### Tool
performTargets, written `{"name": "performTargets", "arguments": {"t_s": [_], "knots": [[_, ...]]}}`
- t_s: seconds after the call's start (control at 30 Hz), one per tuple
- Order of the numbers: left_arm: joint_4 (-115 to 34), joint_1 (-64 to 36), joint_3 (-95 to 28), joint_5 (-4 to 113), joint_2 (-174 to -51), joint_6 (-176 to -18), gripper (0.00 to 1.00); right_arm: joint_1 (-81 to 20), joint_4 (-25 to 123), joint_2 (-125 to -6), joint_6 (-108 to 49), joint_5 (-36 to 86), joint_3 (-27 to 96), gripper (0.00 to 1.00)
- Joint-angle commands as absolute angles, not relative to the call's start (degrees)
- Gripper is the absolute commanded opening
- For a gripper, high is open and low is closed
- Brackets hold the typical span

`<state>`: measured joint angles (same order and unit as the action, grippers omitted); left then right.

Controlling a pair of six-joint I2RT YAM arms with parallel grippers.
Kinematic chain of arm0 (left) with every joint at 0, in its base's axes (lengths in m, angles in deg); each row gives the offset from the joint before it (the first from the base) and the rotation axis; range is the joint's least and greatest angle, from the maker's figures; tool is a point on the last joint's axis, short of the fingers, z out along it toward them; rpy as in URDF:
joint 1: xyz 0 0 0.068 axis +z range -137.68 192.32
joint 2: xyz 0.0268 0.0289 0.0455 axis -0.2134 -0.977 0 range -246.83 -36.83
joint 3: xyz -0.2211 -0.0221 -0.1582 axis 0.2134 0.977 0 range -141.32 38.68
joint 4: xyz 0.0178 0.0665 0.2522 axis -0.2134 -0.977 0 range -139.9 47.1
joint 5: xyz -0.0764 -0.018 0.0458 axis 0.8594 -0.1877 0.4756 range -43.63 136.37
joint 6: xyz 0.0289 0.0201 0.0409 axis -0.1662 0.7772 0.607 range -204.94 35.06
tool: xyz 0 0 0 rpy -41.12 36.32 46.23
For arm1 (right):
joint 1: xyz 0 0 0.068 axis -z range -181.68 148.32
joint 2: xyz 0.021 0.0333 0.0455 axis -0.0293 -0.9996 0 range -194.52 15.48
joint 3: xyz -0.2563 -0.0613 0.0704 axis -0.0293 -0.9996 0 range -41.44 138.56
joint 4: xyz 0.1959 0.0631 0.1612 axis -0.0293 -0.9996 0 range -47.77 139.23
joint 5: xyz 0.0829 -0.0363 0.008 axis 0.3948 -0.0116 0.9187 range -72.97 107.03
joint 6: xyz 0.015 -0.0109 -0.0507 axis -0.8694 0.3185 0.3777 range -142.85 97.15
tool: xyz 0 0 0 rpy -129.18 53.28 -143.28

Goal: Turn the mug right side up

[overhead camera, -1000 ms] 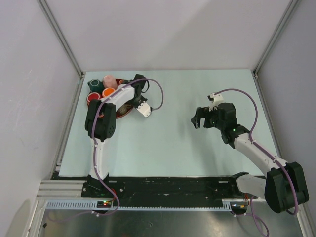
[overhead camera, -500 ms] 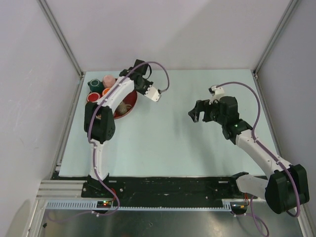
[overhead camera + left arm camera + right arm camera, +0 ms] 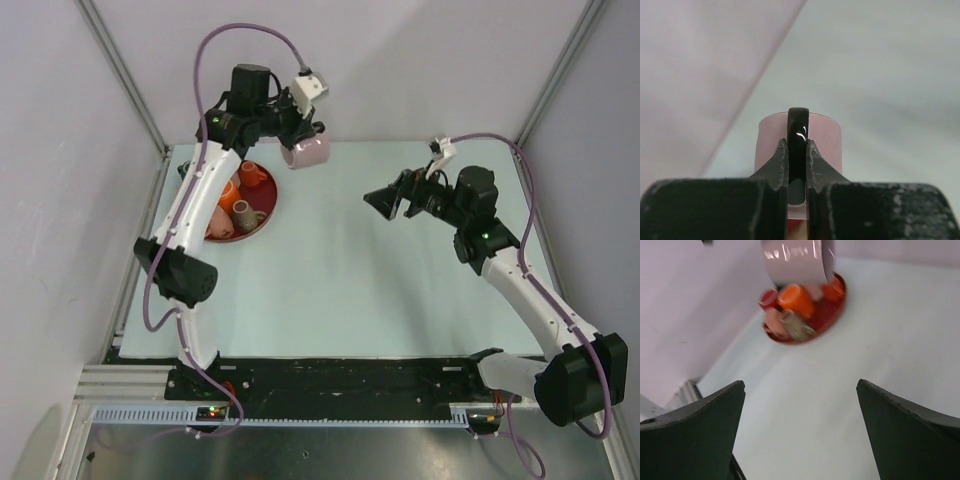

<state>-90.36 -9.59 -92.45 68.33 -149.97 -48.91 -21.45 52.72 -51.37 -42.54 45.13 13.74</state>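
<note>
Left arm is stretched tall, rising from the near edge of the tabletop (image 3: pixel 380 290) and reaching to the far left corner, with the wrist bent over to the right. My left fingers (image 3: pixel 292 142) are pinched tight on the black handle (image 3: pixel 798 129) of the pink mug (image 3: pixel 308 152). The wrist view shows the handle squeezed between the two tips, with the pink body just behind it.

The mug is up in the air, off the tabletop, just beyond the far rim of the red plate (image 3: pixel 264 222). Its mouth faces sideways, neither up nor down.

On the plate sit an orange cup (image 3: pixel 227 190), a brown cup (image 3: pixel 243 212) and a few more small cups packed close together.

Right arm is reaching out over the right half of the tabletop, elbow low, forearm climbing, wrist turned to the left. My right fingers (image 3: pixel 384 200) are spread wide with nothing between them, hanging in the air and pointing at the mug and plate. They are well apart from both. My right wrist view has the mug at the top and the plate below it, a bit blurred.
</note>
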Motion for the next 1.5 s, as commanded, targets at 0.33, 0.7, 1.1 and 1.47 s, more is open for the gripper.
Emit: {"name": "performTargets", "arguments": {"t_s": [0.33,0.7,1.1,1.47], "knots": [[-88.10,-10.59,-92.88,102.08,-142.07,-84.49,0.00,-24.88,71.69,-65.82,-57.69,66.35,30.31,0.93],[-88.15,-10.90,-92.52,101.83,-142.34,-83.21,0.00,-26.84,72.19,-69.24,-58.81,69.77,32.08,0.17],[-89.54,-6.43,-85.13,72.39,-139.60,-72.51,0.99,-19.38,18.26,-65.24,-38.99,13.49,32.11,0.00],[-91.48,-6.12,-63.66,51.53,-135.18,-49.02,1.00,7.16,10.07,-71.11,-41.72,-2.94,22.92,0.00]]}}
